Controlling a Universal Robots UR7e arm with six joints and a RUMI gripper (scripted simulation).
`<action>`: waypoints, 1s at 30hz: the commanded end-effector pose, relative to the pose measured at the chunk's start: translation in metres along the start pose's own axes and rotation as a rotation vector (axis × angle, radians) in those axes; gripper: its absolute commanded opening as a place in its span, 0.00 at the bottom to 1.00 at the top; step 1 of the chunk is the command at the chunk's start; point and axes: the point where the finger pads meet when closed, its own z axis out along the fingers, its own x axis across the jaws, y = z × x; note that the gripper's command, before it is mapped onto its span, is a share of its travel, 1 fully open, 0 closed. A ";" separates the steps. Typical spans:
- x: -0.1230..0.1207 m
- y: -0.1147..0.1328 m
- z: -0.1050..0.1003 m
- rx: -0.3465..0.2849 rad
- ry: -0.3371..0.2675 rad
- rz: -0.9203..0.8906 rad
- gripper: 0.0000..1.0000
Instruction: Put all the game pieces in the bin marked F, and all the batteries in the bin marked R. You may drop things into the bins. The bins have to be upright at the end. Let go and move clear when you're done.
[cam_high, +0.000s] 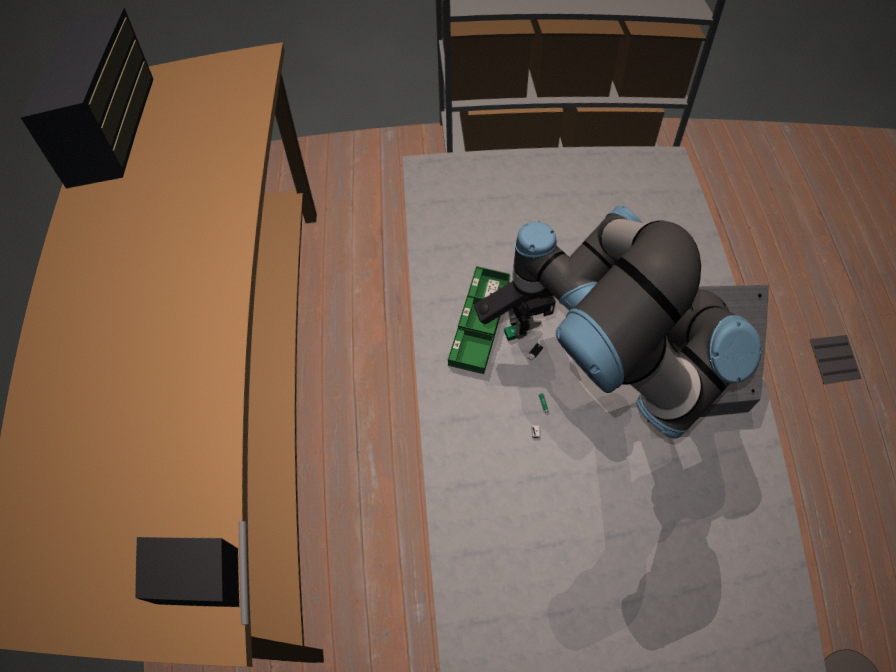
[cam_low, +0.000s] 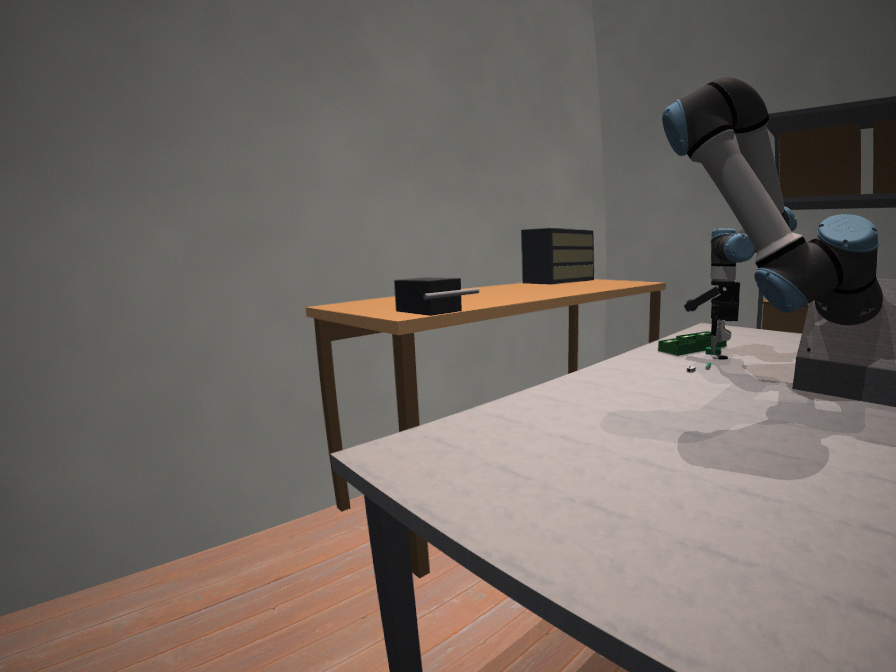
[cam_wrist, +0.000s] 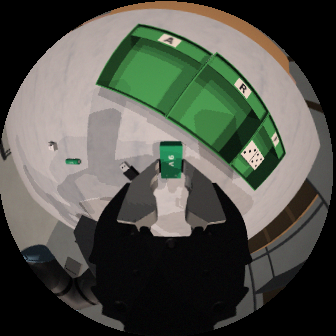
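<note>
The arm (cam_high: 636, 289) bends over the grey table (cam_high: 506, 506), its gripper (cam_high: 522, 326) beside the green bins (cam_high: 474, 321)

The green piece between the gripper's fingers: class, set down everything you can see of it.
The green piece is a small flat rectangular block, plain bright green, with "A6" printed in white on its face. It sits clamped at the tips of the gripper, a grey finger on either side. It is beside the green bins, not over them.
</note>
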 end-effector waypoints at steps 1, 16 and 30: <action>0.000 0.000 0.000 0.001 0.001 0.000 0.00; 0.000 0.000 -0.020 0.001 0.001 0.000 0.00; 0.000 0.000 -0.060 0.001 0.001 0.000 0.00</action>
